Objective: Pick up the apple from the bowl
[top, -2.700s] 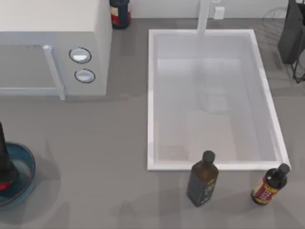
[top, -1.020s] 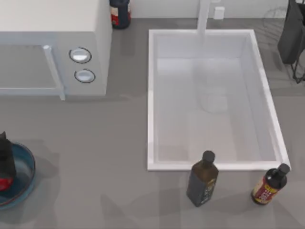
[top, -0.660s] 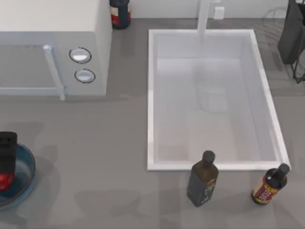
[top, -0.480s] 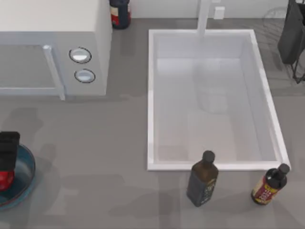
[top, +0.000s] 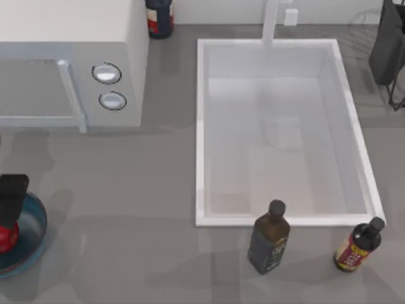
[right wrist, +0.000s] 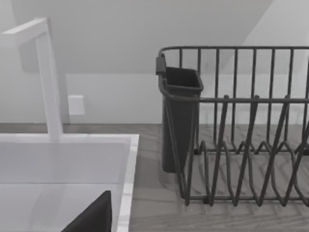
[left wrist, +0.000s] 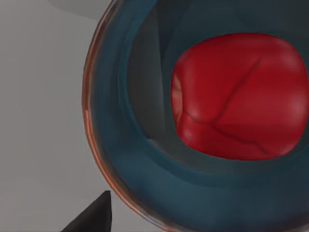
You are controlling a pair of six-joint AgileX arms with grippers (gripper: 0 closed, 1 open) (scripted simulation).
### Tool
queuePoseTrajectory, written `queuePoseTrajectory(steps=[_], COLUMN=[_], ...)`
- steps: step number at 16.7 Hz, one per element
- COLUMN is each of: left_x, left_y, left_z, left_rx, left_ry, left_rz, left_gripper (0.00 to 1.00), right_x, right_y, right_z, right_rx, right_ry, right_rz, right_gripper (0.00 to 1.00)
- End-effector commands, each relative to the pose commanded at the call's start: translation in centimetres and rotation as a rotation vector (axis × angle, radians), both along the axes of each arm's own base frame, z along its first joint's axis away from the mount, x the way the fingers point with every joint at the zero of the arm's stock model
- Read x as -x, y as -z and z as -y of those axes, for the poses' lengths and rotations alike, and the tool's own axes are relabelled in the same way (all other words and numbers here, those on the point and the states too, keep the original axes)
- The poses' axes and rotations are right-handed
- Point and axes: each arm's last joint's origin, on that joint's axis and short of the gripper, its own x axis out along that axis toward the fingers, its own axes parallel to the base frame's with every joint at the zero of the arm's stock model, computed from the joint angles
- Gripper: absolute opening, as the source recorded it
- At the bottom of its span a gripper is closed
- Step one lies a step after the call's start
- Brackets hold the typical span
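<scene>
- Left hand (top: 11,196): at the far left edge of the top view, lower left of the frame, over the back part of the bowl (top: 35,231). It reads as a dark block standing above the apple (top: 6,237).
- State of the left hand: cannot be told. One dark fingertip (left wrist: 94,217) shows in the left wrist view, off the bowl's outer rim; its partner is not seen, so the gap between the fingers is unknown.
- Apple: lies inside the bowl, on its floor, at the extreme left edge of the top view. In the left wrist view it sits large and close, apart from the visible fingertip, with bowl rim between them.
- Governing relation: the apple lies below the left hand and slightly toward the bottom of the top view. It is roughly round, so no long axis dictates finger alignment.
- Judgement: the left arm is by far the nearer; a short descent should bracket the fruit.
- Risk, as judged: a finger landing on the bowl rim.
- Right hand: out of the top view, short of the sink and well back from the dish rack (right wrist: 241,145), facing it.
</scene>
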Motion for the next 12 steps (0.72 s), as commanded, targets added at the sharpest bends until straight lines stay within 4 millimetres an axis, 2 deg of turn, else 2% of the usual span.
queuePoseTrajectory(steps=[3,5,12], left_x=[0.0,-0.1,-0.5], left_y=[0.1,1.1,8.3], left_z=[0.1,0.1,0.0], left_rx=[0.000,0.000,-0.001], left_ry=[0.004,0.004,0.001], left_rz=[0.002,-0.004,0.019], left_gripper=[1.00,1.00,1.00], right_x=[0.0,0.0,0.0], right_y=[0.0,0.0,0.0], right_z=[0.0,0.0,0.0], right_rx=[0.000,0.000,0.000], right_ry=[0.000,0.000,0.000], right_rz=[0.000,0.000,0.000], right_gripper=[1.00,1.00,1.00])
